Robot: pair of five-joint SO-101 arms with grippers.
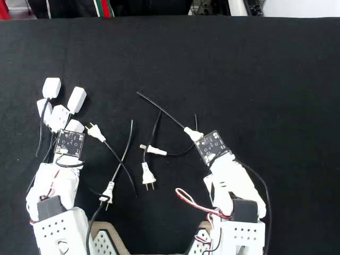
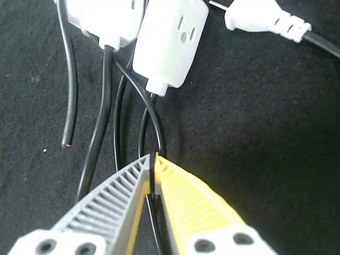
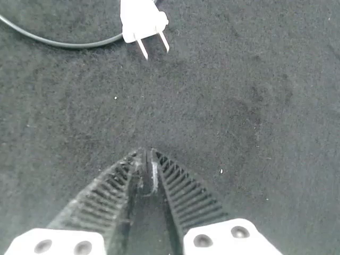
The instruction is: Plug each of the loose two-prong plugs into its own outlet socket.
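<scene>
Left arm (image 1: 56,178) sits over part of the socket cluster (image 1: 59,109). Its wrist view clips the far socket (image 2: 106,18) at the edge. Black cord (image 2: 151,117) vanishes between the left jaws. Right wrist view: two-prong plug (image 3: 139,20) body cut off; thin bit in the right jaws, can't tell what.

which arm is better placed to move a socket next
Left, likely: the left pincer is shut on the black cord below a white socket. The right pincer, shut, faces a loose plug.
</scene>
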